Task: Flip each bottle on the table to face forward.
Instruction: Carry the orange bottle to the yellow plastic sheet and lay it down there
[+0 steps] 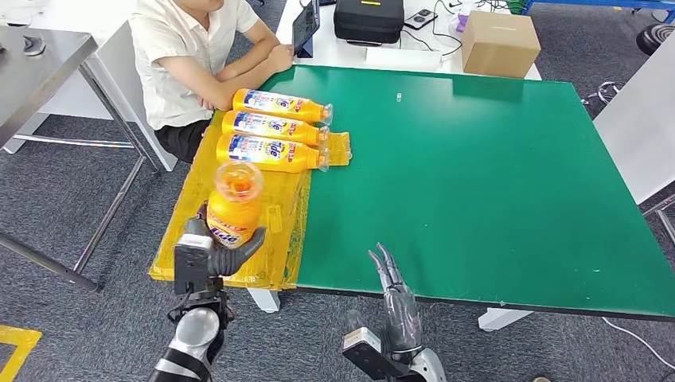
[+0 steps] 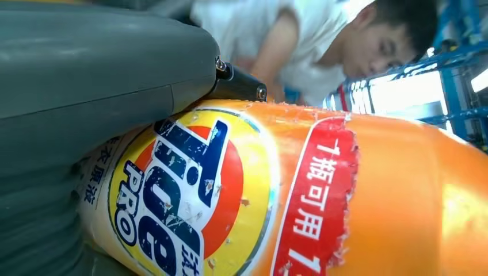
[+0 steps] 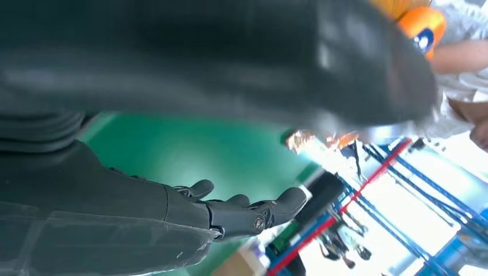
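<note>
The left hand point(image 1: 208, 253) is gripping the orange bottle point(image 1: 235, 204) around its lower body, lifting it above the near end of the yellow mat point(image 1: 199, 199) — likely to turn its glossy label forward. Three smooth, cylindrical bottles point(image 1: 275, 129) are lying at the mat's far end. The right hand point(image 1: 396, 298) is hovering right of the mat — fingers extended, holding nothing.

You're looking at a left arm point(image 1: 191, 338) with a polished silver, rounded forearm shell narrowing into a black wrist block. Its left hand point(image 1: 208, 253) is showing a grey ribbed cover, a thick grey thumb and a small bright screw at a black joint point(image 2: 239, 84). The right hand point(image 1: 396, 296) is showing dark, slender, segmented fingers point(image 3: 247, 210) on a glossy silver-grey wrist.
</note>
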Tool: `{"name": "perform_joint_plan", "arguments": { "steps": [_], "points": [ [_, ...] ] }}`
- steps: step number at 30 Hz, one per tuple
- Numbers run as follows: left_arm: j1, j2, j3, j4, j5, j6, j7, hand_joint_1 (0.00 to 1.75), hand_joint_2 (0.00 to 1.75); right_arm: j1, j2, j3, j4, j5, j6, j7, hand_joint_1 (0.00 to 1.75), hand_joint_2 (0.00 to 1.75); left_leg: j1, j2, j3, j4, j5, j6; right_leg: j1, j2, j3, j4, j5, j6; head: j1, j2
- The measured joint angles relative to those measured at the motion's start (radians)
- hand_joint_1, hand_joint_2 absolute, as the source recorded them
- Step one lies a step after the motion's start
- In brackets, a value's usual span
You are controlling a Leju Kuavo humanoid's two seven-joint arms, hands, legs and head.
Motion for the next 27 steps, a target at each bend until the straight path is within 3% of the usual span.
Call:
{"name": "perform_joint_plan", "arguments": {
  "steps": [2, 6, 14, 15, 18, 19, 24, 27],
  "points": [
    [-0.050, 0.021, -0.002, 0.077, -0.231, 0.009, 0.086, 1.75, 1.75, 0.000, 0.005, -0.036, -0.013, 0.008, 0.000, -0.022, 0.00, 0.00, 0.000, 0.000, 0.000, 0.000, 0.000, 0.000, 0.000, 0.000, 0.000, 0.000, 0.000, 0.000, 0.000, 0.000],
    [-0.148, 0.063, -0.022, 0.242, -0.576, -0.151, 0.262, 1.75, 1.75, -0.001, 0.017, -0.105, -0.039, 0.001, 0.048, -0.044, 0.00, 0.00, 0.000, 0.001, 0.001, 0.000, 0.002, -0.001, 0.000, 0.000, 0.000, 0.000, 0.001, 0.000, 0.000, 0.000],
    [-0.299, 0.072, -0.065, 0.430, -0.773, -0.386, 0.321, 1.74, 1.75, -0.002, 0.045, -0.160, -0.034, -0.016, 0.127, -0.079, 0.00, 0.00, 0.000, 0.000, 0.001, 0.000, 0.002, -0.001, 0.000, 0.000, 0.002, 0.001, 0.001, 0.000, 0.000, 0.000],
    [-0.314, 0.072, -0.072, 0.447, -0.782, -0.406, 0.322, 1.58, 1.75, -0.002, 0.047, -0.163, -0.031, -0.021, 0.131, -0.083, 0.00, 0.00, 0.000, 0.000, 0.001, 0.000, 0.002, -0.001, 0.000, 0.000, 0.002, 0.001, 0.001, 0.000, 0.000, 0.000],
    [-0.356, 0.072, -0.090, 0.500, -0.783, -0.458, 0.322, 0.34, 1.75, -0.007, 0.053, -0.168, -0.019, -0.037, 0.141, -0.094, 0.00, 0.00, 0.000, 0.000, 0.002, 0.000, 0.002, -0.001, 0.000, 0.000, 0.002, 0.001, 0.001, 0.000, 0.000, 0.000],
    [-0.369, 0.071, -0.093, 0.517, -0.776, -0.476, 0.321, 0.05, 1.75, -0.009, 0.055, -0.169, -0.015, -0.041, 0.143, -0.096, 0.00, 0.00, 0.000, 0.000, 0.002, 0.000, 0.002, -0.001, 0.000, 0.000, 0.003, 0.001, 0.001, 0.000, 0.000, 0.000],
    [-0.422, 0.068, -0.090, 0.597, -0.663, -0.593, 0.267, 0.00, 1.75, -0.020, 0.061, -0.170, 0.013, -0.065, 0.144, -0.118, 0.00, 0.00, 0.000, 0.000, 0.005, 0.000, 0.002, -0.001, 0.000, 0.000, 0.005, 0.001, 0.001, 0.000, 0.000, 0.000],
    [-0.441, 0.066, -0.076, 0.626, -0.591, -0.655, 0.227, 0.00, 1.75, -0.027, 0.063, -0.170, 0.032, -0.080, 0.141, -0.132, 0.00, 1.31, 0.000, 0.000, 0.005, 0.000, 0.002, -0.001, 0.000, 0.000, 0.006, 0.001, 0.001, 0.000, 0.000, 0.000]
  ]
}}
